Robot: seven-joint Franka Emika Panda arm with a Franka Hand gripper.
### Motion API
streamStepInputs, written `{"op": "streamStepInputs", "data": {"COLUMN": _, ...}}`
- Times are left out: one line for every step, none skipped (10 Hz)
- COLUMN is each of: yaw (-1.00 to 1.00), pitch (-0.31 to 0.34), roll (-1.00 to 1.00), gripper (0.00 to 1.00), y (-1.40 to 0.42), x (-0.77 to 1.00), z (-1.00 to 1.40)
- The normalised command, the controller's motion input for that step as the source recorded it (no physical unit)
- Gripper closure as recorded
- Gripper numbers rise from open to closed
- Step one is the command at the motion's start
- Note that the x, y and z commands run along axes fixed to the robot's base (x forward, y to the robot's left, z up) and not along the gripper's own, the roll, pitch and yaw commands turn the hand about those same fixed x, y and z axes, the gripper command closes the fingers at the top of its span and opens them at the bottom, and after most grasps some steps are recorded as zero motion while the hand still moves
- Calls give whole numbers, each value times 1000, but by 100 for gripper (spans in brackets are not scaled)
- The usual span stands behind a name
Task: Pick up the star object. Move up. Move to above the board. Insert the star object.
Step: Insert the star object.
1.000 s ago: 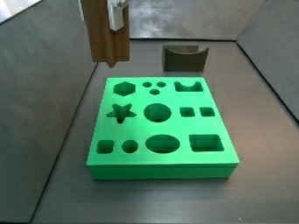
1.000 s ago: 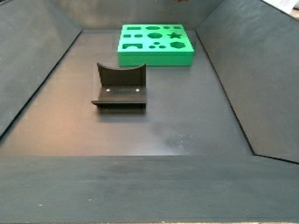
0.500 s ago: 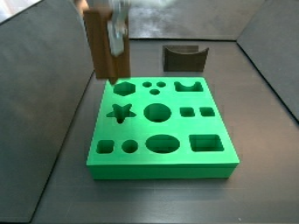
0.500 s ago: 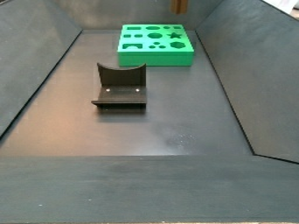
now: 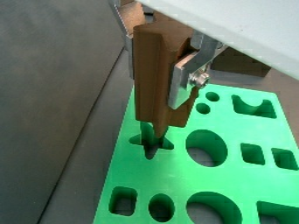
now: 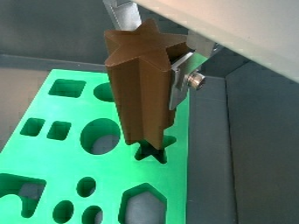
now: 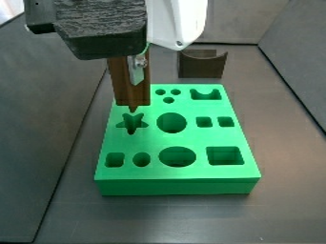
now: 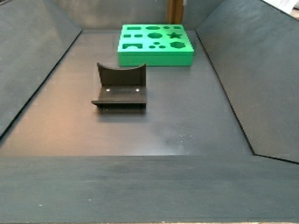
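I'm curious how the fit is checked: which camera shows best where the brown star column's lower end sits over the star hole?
A wrist view: the star object, held in the gripper, has its tip a little above the board's star hole. A side view shows the column upright over it; the far side view shows only a sliver.

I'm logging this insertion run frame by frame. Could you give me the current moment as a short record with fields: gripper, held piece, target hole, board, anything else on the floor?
gripper: shut on the star object, above the board
star object: reddish-brown ridged column, upright, lower tip still above the star hole
star hole: on the board's edge; partly hidden by the column in both wrist views
insertion: not begun; tip still above the opening
board: green slab, flat on the floor, other cut-outs empty
fixture: dark bracket, apart from the board
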Motion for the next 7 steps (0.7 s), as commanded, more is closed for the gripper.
{"op": "streamStepInputs", "data": {"yaw": 0, "pitch": -20, "roll": 61, "gripper": 100, "y": 0, "x": 0, "z": -309}}
{"op": "streamStepInputs", "data": {"yaw": 0, "pitch": -39, "roll": 60, "gripper": 100, "y": 0, "x": 0, "z": -346}}
{"op": "streamStepInputs", "data": {"yaw": -3, "pitch": -49, "roll": 43, "gripper": 100, "y": 0, "x": 0, "z": -326}}
{"op": "streamStepInputs", "data": {"yaw": -11, "pitch": -51, "roll": 30, "gripper": 100, "y": 0, "x": 6, "z": -320}}
{"op": "streamStepInputs", "data": {"yaw": -9, "pitch": -46, "roll": 36, "gripper": 100, "y": -3, "x": 26, "z": -311}}
{"op": "streamStepInputs", "data": {"yaw": -14, "pitch": -47, "roll": 36, "gripper": 100, "y": -3, "x": 23, "z": -326}}
{"op": "streamStepInputs", "data": {"yaw": -29, "pitch": -44, "roll": 41, "gripper": 100, "y": -20, "x": 37, "z": -331}}
